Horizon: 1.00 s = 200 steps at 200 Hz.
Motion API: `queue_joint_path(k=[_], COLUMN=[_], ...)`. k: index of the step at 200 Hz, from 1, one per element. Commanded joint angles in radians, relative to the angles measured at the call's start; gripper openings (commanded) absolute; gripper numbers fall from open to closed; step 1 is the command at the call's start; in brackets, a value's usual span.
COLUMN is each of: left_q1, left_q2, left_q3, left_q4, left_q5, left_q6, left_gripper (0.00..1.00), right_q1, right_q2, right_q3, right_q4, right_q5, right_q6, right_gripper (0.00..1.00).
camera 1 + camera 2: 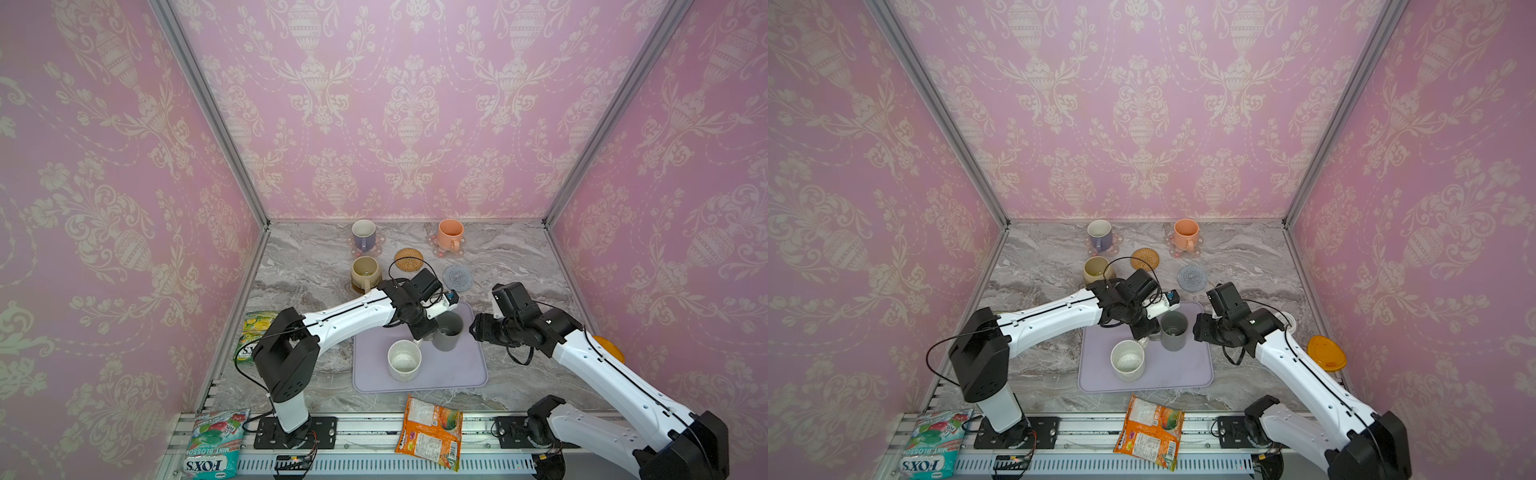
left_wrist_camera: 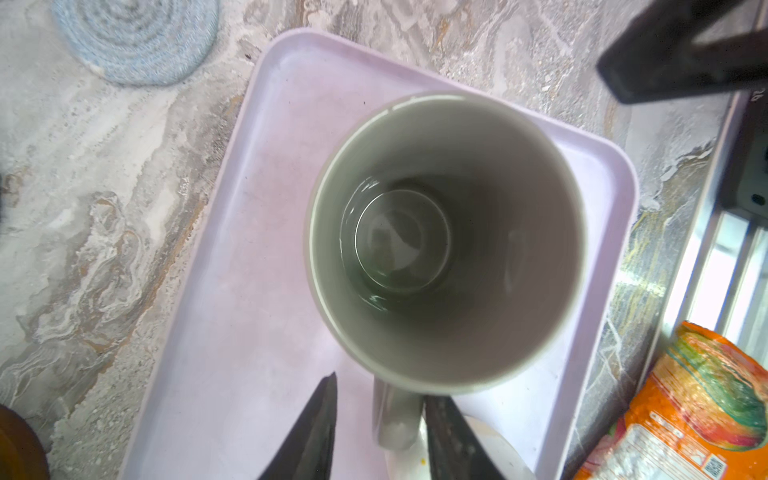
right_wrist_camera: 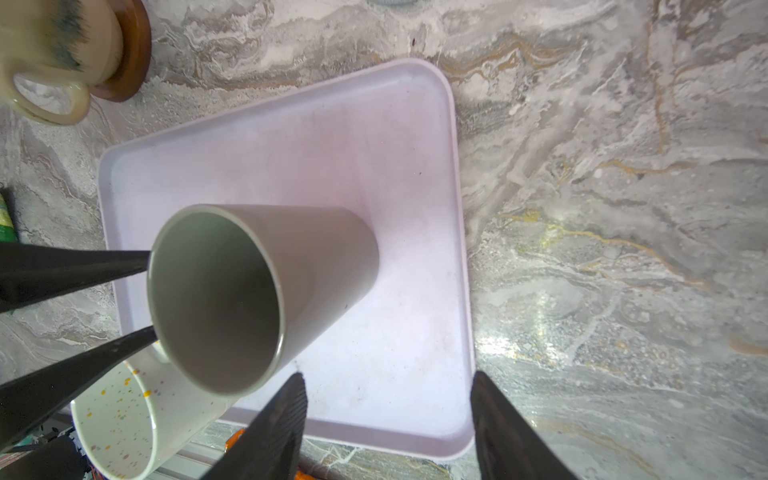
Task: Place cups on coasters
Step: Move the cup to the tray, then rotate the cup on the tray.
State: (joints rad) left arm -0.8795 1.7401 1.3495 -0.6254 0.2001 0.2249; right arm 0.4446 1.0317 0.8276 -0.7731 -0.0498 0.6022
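A dark grey cup and a speckled white cup stand on the lavender tray. My left gripper straddles the grey cup's handle. Its jaws are apart: one finger lies against the handle, the other stands off. My right gripper hovers open and empty beside that cup. The lavender cup and the peach cup each sit on a pink flower coaster. The beige cup rests on the brown disc. The rattan coaster and the grey-blue coaster are bare.
An orange snack packet lies at the front edge and a FOX'S bag at the front left. A yellow-green packet sits by the left wall. An orange lid lies behind my right arm. Pink walls enclose three sides.
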Motion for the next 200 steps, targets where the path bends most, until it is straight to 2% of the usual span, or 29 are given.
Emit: queue_joint_path(k=[1,46,77,94,150,200], left_q1=[0.005,-0.012,-0.013,-0.013,-0.009,0.023], left_q2=[-0.045,-0.077,-0.077,-0.084,-0.024,0.047], left_q3=[-0.012,-0.047,-0.069,-0.091,-0.051,0.018], left_q4=[-0.037,-0.074,-0.083,-0.047,0.006,-0.03], left_q5=[0.031,0.093,0.11,0.117,0.078,0.007], left_q6=[-0.078,-0.151,-0.192,-0.21,-0.232,-0.262], left_gripper=[0.36,0.32,0.2,0.17,0.16,0.17], right_q1=[-0.017,-0.024,-0.034,-0.037,-0.045,-0.088], right_q2=[0.014,0.08,0.125,0.149,0.183,0.16], right_q3=[0.053,0.111,0.134,0.152,0.192,0.172], right_q4=[-0.01,0.025,0.061,0.079,0.095,0.082], right_q5=[0.018,0.016,0.014,0.005,0.013,0.004], right_q6=[-0.048,-0.077,-0.085,-0.087,-0.096,-0.11], right_gripper=[0.64,0.64,0.65,0.64,0.65,0.65])
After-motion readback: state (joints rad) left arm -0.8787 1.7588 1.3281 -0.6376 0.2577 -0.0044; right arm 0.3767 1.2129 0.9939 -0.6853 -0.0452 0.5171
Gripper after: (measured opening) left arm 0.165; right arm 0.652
